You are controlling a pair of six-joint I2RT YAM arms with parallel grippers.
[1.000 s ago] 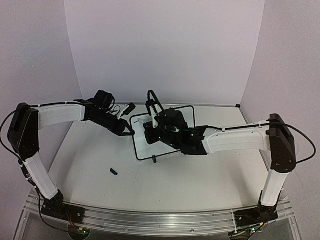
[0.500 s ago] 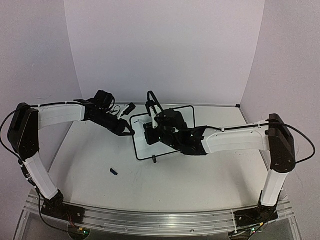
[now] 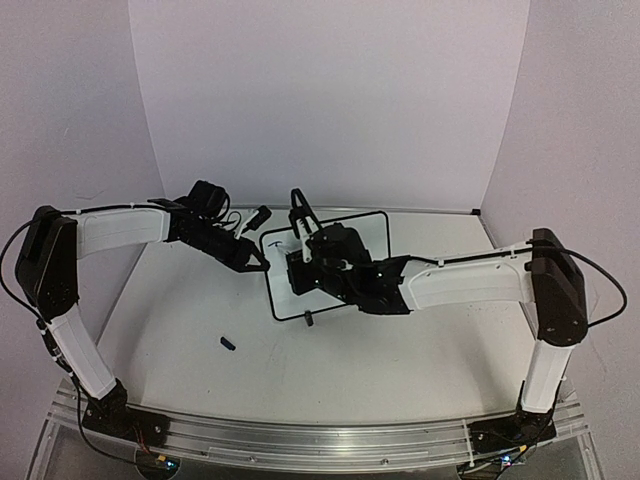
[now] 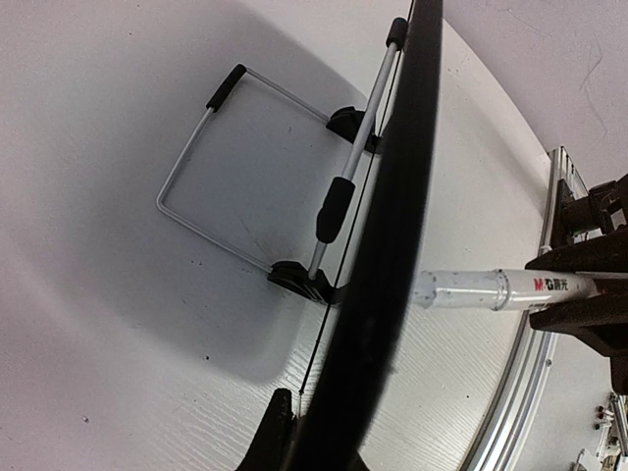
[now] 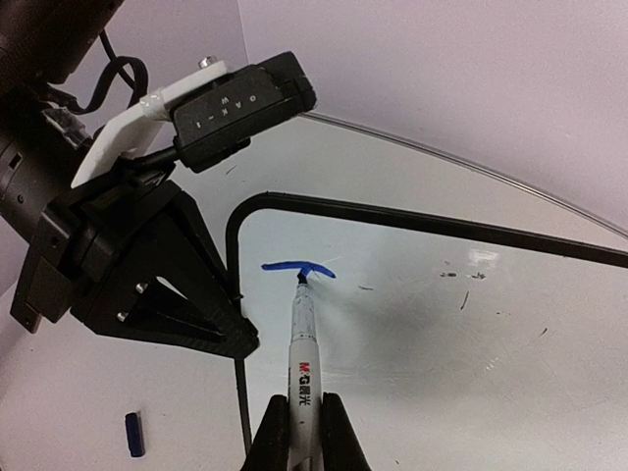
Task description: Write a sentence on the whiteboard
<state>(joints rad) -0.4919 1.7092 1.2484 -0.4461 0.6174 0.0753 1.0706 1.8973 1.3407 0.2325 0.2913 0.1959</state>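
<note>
Right fingers [image 5: 285, 442] edge leftward, closed on the marker [image 5: 304, 339], its tip touching the first blue stroke of the sentence [image 5: 294, 267].
Left fingers [image 3: 257, 263], just left of them, clamp the whiteboard [image 5: 442, 324] by its frame.

Glossy, smooth whiteboard [image 5: 442, 324] surf. w/ black plastic frame; marker [image 5: 303, 358] smooth white plastic; table [image 3: 400, 350] matt white.

Soft even light, glare on whiteboard [image 5: 442, 334]
</note>
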